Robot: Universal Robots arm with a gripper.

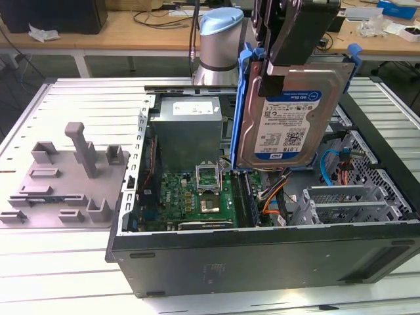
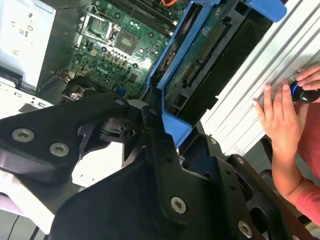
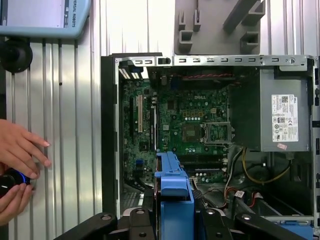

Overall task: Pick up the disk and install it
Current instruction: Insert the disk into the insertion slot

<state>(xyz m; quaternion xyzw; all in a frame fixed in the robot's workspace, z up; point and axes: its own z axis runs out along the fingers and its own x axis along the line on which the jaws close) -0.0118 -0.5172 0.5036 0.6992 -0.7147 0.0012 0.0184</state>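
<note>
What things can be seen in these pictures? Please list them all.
disk: one, silver with blue frame, held upright above the case
computer case: one, black, open, on the table
motherboard: one, green, inside the case
power supply box: one, grey, inside the case
moulded plate: one, grey, on the table, exterior view's left
table: one, white, slatted
hands: two, on a dark knob
tool: one, black, shut on the disk

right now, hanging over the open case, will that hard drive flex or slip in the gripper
Probably rigid and heavy for its size: the hard drive is a flat metal slab and hangs straight. The gripper clamps it near its top edge alone, so it might pivot or slip if jolted.
</note>
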